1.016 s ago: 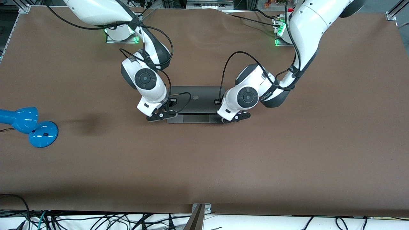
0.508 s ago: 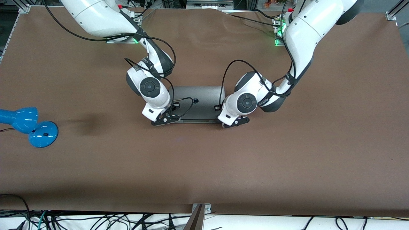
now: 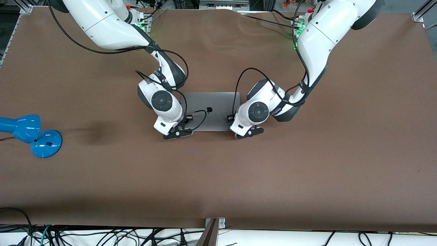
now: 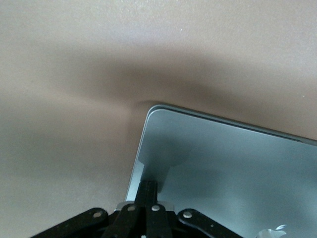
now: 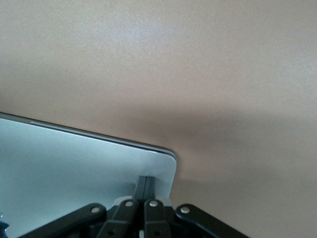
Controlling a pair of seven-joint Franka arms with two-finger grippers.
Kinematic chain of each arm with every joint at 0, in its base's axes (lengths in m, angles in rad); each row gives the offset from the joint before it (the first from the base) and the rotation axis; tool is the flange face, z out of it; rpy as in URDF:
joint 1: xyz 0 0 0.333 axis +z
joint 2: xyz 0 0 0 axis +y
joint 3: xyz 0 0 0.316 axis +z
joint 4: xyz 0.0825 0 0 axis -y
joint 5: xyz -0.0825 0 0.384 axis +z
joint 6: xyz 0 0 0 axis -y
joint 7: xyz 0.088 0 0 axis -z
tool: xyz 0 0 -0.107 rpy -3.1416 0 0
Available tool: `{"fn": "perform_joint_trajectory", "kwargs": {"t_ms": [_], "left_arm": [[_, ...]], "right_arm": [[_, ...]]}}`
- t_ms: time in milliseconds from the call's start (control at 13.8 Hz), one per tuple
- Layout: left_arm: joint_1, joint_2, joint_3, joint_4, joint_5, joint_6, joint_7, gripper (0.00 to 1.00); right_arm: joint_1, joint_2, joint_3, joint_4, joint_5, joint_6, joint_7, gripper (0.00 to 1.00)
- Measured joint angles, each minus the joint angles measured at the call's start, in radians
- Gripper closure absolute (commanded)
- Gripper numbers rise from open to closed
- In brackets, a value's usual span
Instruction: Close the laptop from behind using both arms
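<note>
A slim silver laptop (image 3: 211, 111) lies near the middle of the brown bench (image 3: 307, 171), its lid down flat, logo up, long axis running between the 2 arm ends. The right hand (image 3: 177, 133) and left hand (image 3: 249, 132), fingers pressed together, each rest on a lid corner at the edge facing the front camera. Both press straight down from above; the closing looks essentially done.

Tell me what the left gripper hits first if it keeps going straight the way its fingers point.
The laptop lid: the left gripper points down at it, shut fingertips at or just above a lid corner. Contact can't be confirmed.
</note>
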Motion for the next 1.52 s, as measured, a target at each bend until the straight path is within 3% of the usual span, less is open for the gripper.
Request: {"fn": "perform_joint_trajectory", "kwargs": {"t_ms": [73,145,218,290,435,508,580,653,1161,1523], "left_arm": [[0.0,0.002,0.0,0.001,0.0,0.002,0.0,0.91],[0.0,0.002,0.0,0.001,0.0,0.002,0.0,0.57],[0.0,0.003,0.0,0.002,0.0,0.002,0.0,0.12],[0.0,0.003,0.001,0.002,0.0,0.002,0.0,0.0],[0.0,0.003,0.002,0.003,0.0,0.003,0.0,0.0],[0.0,0.003,0.003,0.004,0.0,0.004,0.0,0.0],[0.0,0.003,0.003,0.005,0.0,0.007,0.0,0.0],[0.001,0.003,0.004,0.007,0.0,0.009,0.0,0.0],[0.005,-0.029,0.005,0.041,0.02,0.006,0.001,0.0],[0.025,-0.164,0.005,0.051,0.067,-0.129,0.008,0.0]], "right_arm": [[0.0,0.004,0.0,0.002,-0.001,0.002,0.0,1.0],[0.0,0.004,0.0,0.003,-0.001,0.002,0.0,1.0],[0.0,0.004,0.0,0.007,-0.001,0.003,0.0,1.0],[0.0,0.004,0.0,0.012,-0.001,0.003,0.0,1.0],[0.0,0.005,0.0,0.025,-0.001,0.003,0.001,1.0],[0.0,0.005,0.0,0.033,-0.001,0.003,0.001,0.89],[-0.001,0.005,0.0,0.041,-0.001,0.003,0.001,0.26],[-0.002,0.004,-0.001,0.05,-0.001,-0.001,0.002,0.0],[-0.011,-0.076,-0.003,0.086,-0.001,-0.079,0.002,0.0],[-0.073,-0.138,-0.007,0.086,-0.001,-0.207,0.002,0.0]]}}
